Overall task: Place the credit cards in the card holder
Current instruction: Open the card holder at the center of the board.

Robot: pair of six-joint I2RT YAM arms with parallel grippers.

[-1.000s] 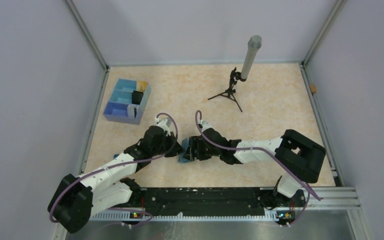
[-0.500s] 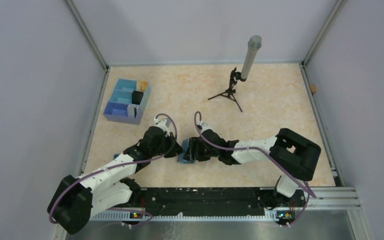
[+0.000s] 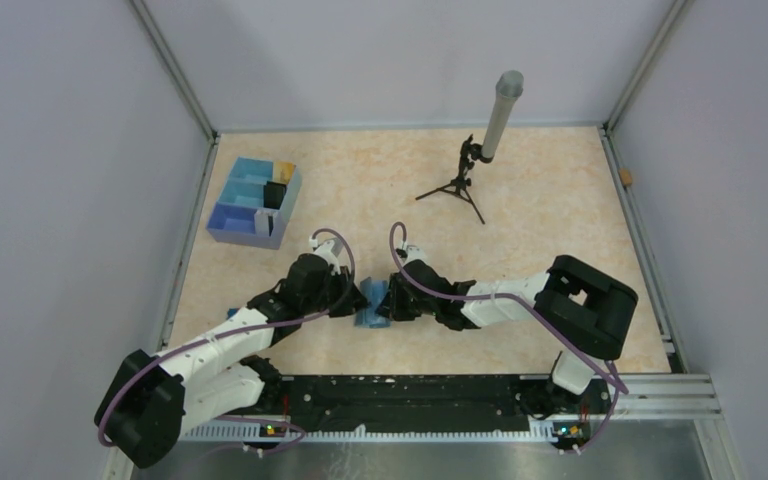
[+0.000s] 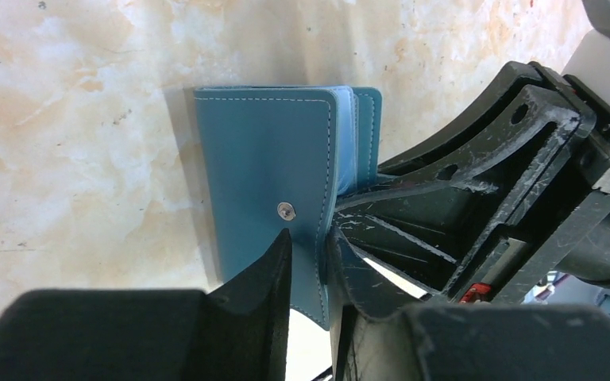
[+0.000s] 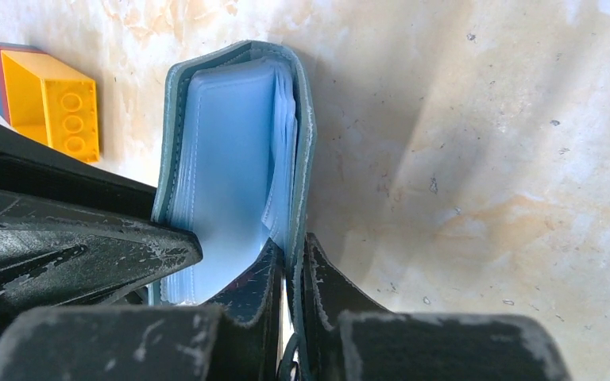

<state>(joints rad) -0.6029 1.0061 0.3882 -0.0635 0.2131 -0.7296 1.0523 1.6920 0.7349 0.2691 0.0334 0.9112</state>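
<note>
**Card holder being shared between two pincers at mid-table**

The card holder (image 3: 370,303) is being kept near the middle of the table (image 3: 540,200), right between the two arms. Whether it is resting on the surface or being held just clear cannot be told.

The right gripper (image 5: 292,278) is being clamped hard on one teal cover, with the pale blue sleeves bulging just beside its inner finger. The left gripper (image 4: 310,274) is being held slightly apart, its fingers straddling the edge of the flap with the clasp, and no squeeze is being shown there.

A light, floppy thing is being dealt with here: soft stitched covers, thin slick plastic sleeves, nothing brittle. It is likely to sag or fan open, so it is best taken by a cover edge near the mouth, clear of the sleeves.

From the right wrist, the folded back is being pointed away from the fingers and the open mouth toward them. From above, the long axis is being judged to run roughly from the near edge toward the far side. A yellow block (image 5: 52,99) is lying nearby.
</note>
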